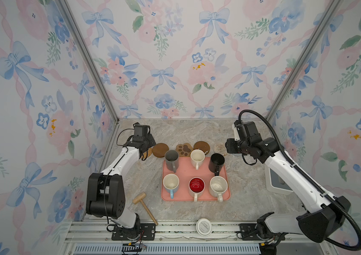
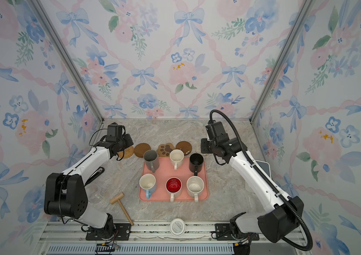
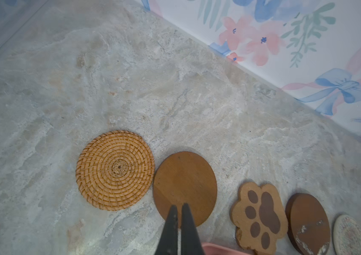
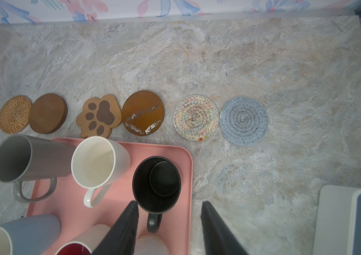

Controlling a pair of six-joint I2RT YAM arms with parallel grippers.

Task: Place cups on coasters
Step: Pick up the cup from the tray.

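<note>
At the near edge a white round lid point(image 1: 203, 227) lies on the metal rail. Just beyond it, a wooden mallet point(image 1: 145, 206) lies on the marble table point(image 1: 245, 194).

Next comes the pink tray point(image 1: 184, 173), and all six cups stand upright on it. The near row, from left to right, is the light blue cup point(image 1: 170, 184), the white cup with the red inside point(image 1: 196, 186) and the speckled cup point(image 1: 218, 186). The far row is the grey cup point(image 1: 171, 157), the cream cup point(image 1: 197, 157) and the black cup point(image 1: 217, 161).

Past the tray's far edge six coasters lie flat in a line, all bare. From left to right they are:
- the rattan coaster point(image 3: 115, 170)
- a brown wooden round point(image 3: 185, 181), touching the rattan one
- the paw coaster point(image 4: 99, 118)
- a scuffed wooden round point(image 4: 143, 112)
- the cream woven coaster point(image 4: 196, 118)
- the grey-blue coaster point(image 4: 243, 121)

The left gripper point(image 3: 179, 206) hangs over the first wooden round with its fingers together and nothing between them. The right gripper point(image 4: 169, 203) hangs above the right end of the line with its fingers apart and nothing in them. In its wrist view the black cup's handle shows in the gap.
</note>
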